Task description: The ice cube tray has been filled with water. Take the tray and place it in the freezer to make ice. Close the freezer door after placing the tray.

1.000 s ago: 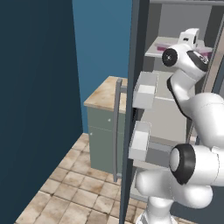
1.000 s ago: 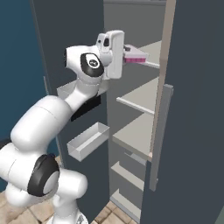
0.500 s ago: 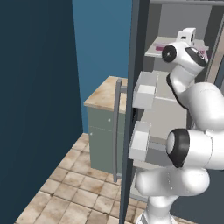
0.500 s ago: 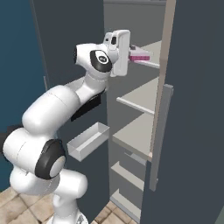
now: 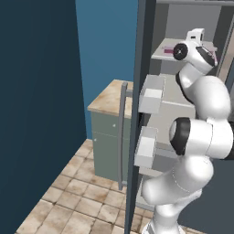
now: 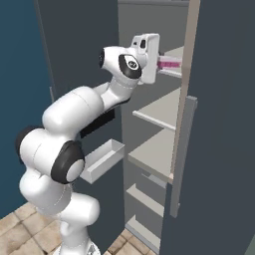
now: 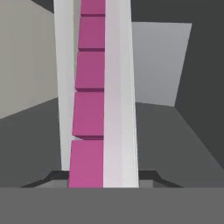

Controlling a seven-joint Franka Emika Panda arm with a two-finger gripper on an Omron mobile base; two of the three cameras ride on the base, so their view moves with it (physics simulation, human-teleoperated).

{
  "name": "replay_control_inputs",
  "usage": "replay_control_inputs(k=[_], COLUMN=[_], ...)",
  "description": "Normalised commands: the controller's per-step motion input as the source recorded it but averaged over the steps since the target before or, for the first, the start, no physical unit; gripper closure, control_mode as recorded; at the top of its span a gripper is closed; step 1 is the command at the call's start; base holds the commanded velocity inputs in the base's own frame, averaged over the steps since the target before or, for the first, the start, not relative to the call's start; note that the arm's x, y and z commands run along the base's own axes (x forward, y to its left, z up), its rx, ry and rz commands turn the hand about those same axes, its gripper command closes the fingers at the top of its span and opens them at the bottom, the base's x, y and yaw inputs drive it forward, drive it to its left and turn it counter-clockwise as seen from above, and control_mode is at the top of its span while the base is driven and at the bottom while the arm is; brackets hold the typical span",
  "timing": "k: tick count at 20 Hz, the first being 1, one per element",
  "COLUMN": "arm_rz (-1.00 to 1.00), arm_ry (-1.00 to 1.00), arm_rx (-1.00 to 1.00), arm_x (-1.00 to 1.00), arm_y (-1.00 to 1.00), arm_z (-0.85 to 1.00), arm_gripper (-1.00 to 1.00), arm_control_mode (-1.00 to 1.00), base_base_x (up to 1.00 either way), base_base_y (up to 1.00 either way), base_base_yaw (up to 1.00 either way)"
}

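Since a second ago the arm has reached further into the freezer (image 6: 149, 114), carrying the ice cube tray (image 6: 169, 63) deeper over the upper shelf (image 6: 174, 52). Its gripper (image 7: 103, 177) is clamped on the tray's near end, and the freezer door (image 5: 137, 114) stands wide open.

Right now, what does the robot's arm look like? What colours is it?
The arm is glossy white and chubby, made of rounded, sausage-like sections. Black rings and round black caps mark its joints, and a dark strip runs along its underside. The wrist ends in a boxy white block that carries the tool, whose two small tips look dark. No loose cables or writing can be seen.
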Motion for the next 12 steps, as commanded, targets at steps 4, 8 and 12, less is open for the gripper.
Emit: replay_control_inputs(k=[4, 8, 12], arm_rz=[0.01, 0.02, 0.02], arm_ry=[0.03, 0.0, 0.0], arm_rx=[0.0, 0.0, 0.0], arm_x=[0.49, 0.44, 0.41], arm_y=[-0.15, -0.16, -0.17], arm_z=[0.0, 0.0, -0.01], arm_gripper=[1.0, 1.0, 1.0], arm_control_mode=[-1.0, -1.0, -1.0], base_base_x=[0.0, 0.0, 0.0], base_base_y=[0.0, 0.0, 0.0], base_base_yaw=[0.0, 0.0, 0.0])
